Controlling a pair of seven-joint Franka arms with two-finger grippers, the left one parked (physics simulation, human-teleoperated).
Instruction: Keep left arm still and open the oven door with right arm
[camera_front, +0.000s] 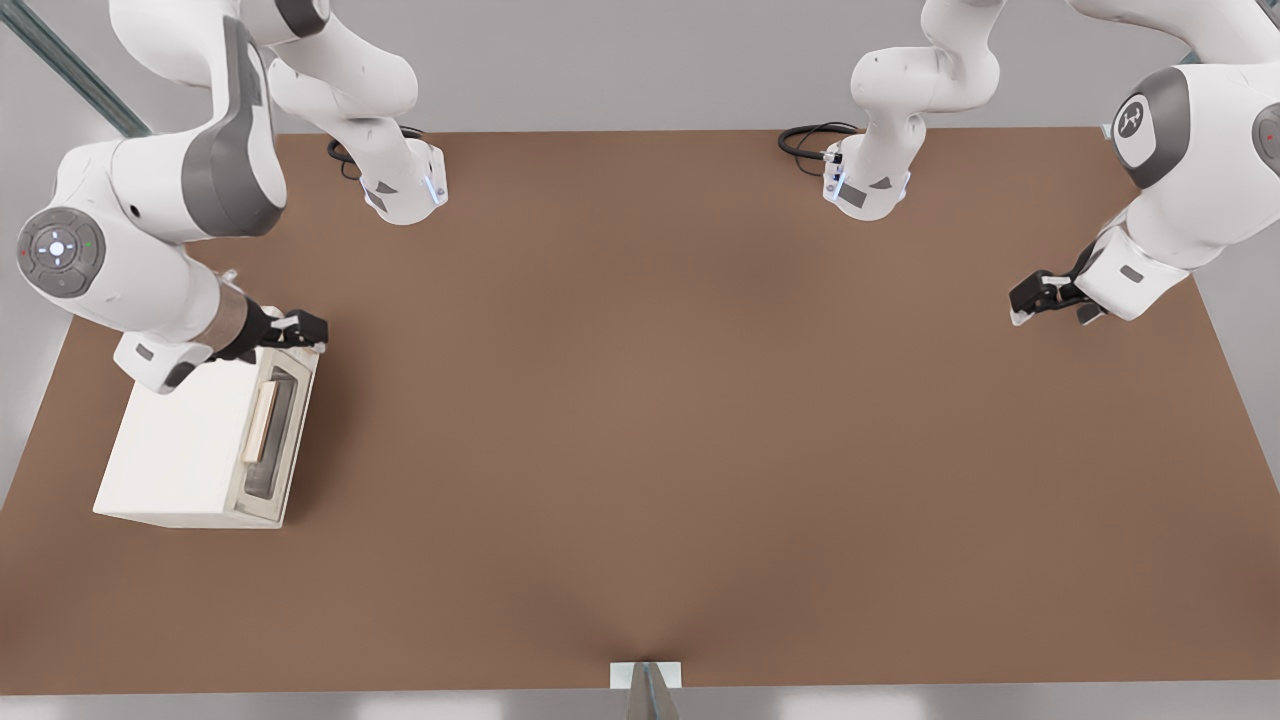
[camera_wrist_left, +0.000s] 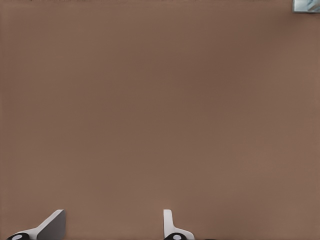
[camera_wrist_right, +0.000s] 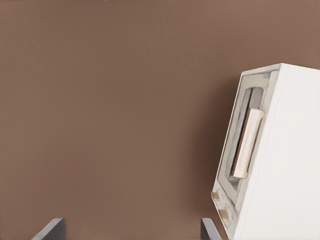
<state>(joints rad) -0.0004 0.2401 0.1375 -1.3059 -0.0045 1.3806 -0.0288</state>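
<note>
The oven (camera_front: 175, 450) sits at the lower left of the front view, on the brown table (camera_front: 700, 420), and its door (camera_front: 272, 437) is the narrow face pointing toward the middle of the frame. The door looks flush with the body, so not opened yet. The right arm (camera_front: 130, 230) reaches in from the upper left, and its gripper (camera_front: 300, 330) hangs right over the oven's top corner near the door edge. In the right wrist view both fingers (camera_wrist_right: 50, 230) show well apart with only bare table between them, so it's spread wide and holding nothing.

Handling guess: the door is a stiff hinged panel with glass, so it'll swing on a fixed arc rather than flex. The pale wooden bar handle (camera_front: 264, 422) running along the door is the obvious place to grab; it stands proud of the glass. The oven looks like a light box, so a hard pull could drag the whole thing.
</note>
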